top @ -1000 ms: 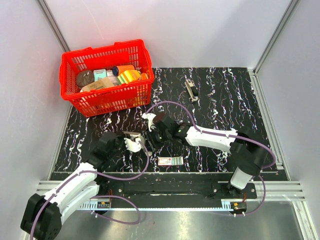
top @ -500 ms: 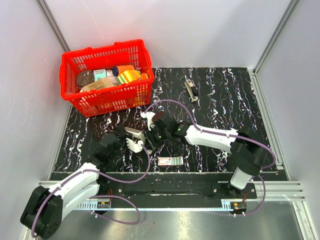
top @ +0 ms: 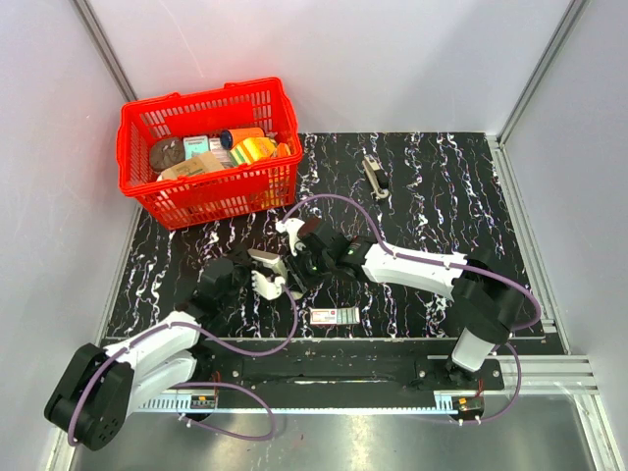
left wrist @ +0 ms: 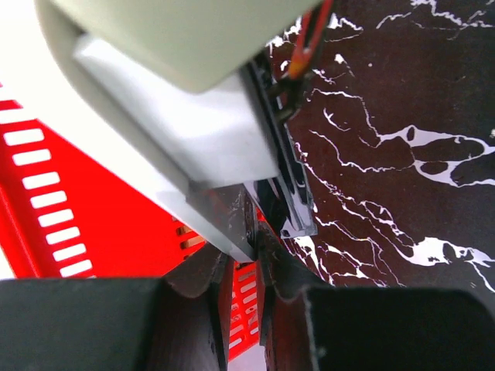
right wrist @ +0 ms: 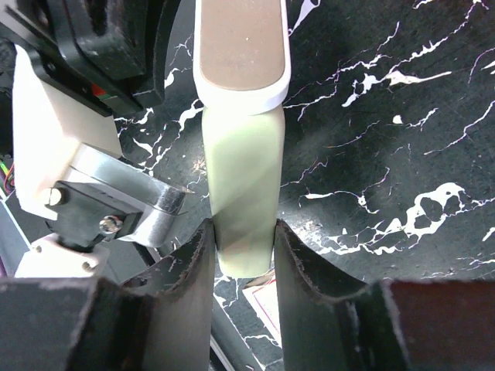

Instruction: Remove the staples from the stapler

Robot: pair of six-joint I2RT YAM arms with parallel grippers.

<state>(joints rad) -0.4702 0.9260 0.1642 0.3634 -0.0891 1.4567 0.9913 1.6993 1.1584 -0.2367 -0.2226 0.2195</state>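
Observation:
The stapler (right wrist: pixel 240 154) is a pale green-beige bar with a rounded end, held off the mat between both arms. My right gripper (right wrist: pixel 242 247) is shut on its body, one finger on each side. In the left wrist view the stapler (left wrist: pixel 178 116) fills the top of the frame, and my left gripper (left wrist: pixel 247 259) is shut on a thin silvery metal part at its lower end. From above, the stapler (top: pixel 267 261) sits between the left gripper (top: pixel 263 285) and the right gripper (top: pixel 292 267). No loose staples show.
A flat white box (top: pixel 335 316) with pink-green marks lies on the black marbled mat just in front of the grippers. A red basket (top: pixel 211 191) full of items stands at the back left. A small dark and silvery object (top: pixel 375 177) lies at the back centre.
The left gripper has edged right towards the right gripper while its arm has swung further up in the top view. Both grips on the stapler are unchanged.

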